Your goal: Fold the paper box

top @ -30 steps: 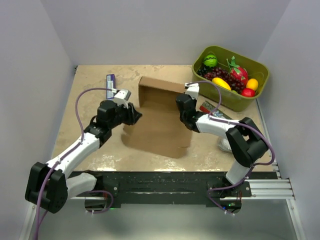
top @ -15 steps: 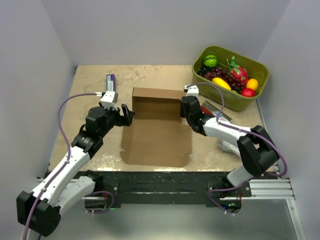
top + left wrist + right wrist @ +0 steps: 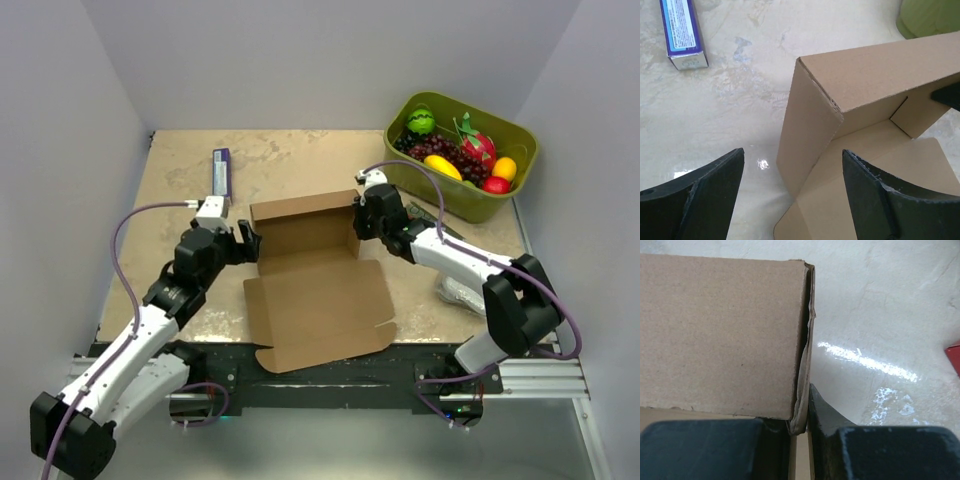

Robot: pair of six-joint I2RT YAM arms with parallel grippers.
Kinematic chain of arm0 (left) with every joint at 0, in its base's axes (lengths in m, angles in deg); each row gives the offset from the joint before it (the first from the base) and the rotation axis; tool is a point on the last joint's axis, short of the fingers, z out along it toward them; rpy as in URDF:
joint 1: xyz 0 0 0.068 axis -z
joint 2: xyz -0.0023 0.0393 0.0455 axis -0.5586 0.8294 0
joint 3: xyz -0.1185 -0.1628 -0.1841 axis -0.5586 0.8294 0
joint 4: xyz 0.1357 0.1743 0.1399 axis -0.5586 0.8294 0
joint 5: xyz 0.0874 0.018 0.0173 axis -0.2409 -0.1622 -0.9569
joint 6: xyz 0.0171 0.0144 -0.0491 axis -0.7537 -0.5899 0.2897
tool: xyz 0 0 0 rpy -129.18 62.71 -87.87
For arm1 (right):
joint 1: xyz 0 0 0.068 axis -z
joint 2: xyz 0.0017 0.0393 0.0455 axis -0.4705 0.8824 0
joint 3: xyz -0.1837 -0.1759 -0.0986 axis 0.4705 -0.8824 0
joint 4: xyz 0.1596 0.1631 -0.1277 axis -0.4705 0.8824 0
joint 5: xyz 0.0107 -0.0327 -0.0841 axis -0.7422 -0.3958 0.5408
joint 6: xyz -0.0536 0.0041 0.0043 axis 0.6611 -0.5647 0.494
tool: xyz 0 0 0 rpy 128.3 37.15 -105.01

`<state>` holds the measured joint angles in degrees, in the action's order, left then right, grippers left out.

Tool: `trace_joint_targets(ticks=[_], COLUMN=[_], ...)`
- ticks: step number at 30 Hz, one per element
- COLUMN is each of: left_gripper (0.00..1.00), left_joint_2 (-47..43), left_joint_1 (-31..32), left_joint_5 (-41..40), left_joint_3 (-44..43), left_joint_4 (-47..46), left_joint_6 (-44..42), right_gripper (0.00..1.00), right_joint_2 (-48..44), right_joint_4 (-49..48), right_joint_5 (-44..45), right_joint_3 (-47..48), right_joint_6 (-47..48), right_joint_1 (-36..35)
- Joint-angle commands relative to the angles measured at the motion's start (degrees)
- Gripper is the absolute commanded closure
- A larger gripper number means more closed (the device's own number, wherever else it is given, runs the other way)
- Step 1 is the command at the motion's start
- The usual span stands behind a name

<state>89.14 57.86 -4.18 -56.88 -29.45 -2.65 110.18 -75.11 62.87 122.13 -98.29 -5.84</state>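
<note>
Right end effector (image 3: 800,422) clamped on the paper box (image 3: 315,290) side wall; left end effector (image 3: 792,165) spread apart, empty
Held by one wall only, the box could twist, and the unheld corner just ahead of the left end effector may sag open

Pale grey walls (image 3: 330,60) around a mottled beige tabletop (image 3: 300,165), soft glare patches

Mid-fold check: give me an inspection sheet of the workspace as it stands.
Surface: mottled beige table.
Job's things: paper box partly folded, back wall raised, front flap flat.
Clutter: purple carton far left; green bin of fruit far right; packet right of box.
Grippers: left gripper open at box's left corner, not gripping; right gripper shut on box's right wall.
Cables: purple cable looping off each arm.
Surroundings: plain walls.
</note>
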Motion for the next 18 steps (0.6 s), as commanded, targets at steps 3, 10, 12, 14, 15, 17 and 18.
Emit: trace_joint_targets(ticks=[3,10,12,14,15,17,18], left_gripper=[0.16,0.51,0.61,0.69,0.7,0.76,0.78], left_joint_2=[0.8,4.1,3.9,4.0,4.2,4.4,4.6], left_joint_1=[3.4,5.0,5.6,6.2,6.5,7.3,7.4], left_joint_5=[-4.5,-9.3,-9.9,-11.0,-11.3,-11.7,-11.7], left_joint_3=[5.5,6.8,7.3,7.6,7.6,7.7,7.8], left_joint_4=[-8.4,-11.1,-12.1,-11.9,-11.8,-11.9,-12.0], left_joint_6=[2.2,1.6,1.7,1.6,1.5,1.4,1.3], right_gripper=[1.0,1.0,1.0,1.0,0.99,0.95,0.91], right_joint_2=[1.2,1.2,1.5,2.0,2.2,2.5,2.5], right_joint_4=[3.5,4.2,3.6,3.3,3.0,2.4,1.6], right_joint_5=[-5.3,-4.9,-3.5,-3.0,-2.6,-2.0,-1.6], right_joint_3=[3.0,3.3,3.1,3.0,2.8,2.4,1.9], right_joint_6=[0.5,0.5,0.1,-0.8,-1.0,-2.0,-2.4], right_joint_1=[0.0,0.0,0.1,0.0,0.0,0.0,0.0])
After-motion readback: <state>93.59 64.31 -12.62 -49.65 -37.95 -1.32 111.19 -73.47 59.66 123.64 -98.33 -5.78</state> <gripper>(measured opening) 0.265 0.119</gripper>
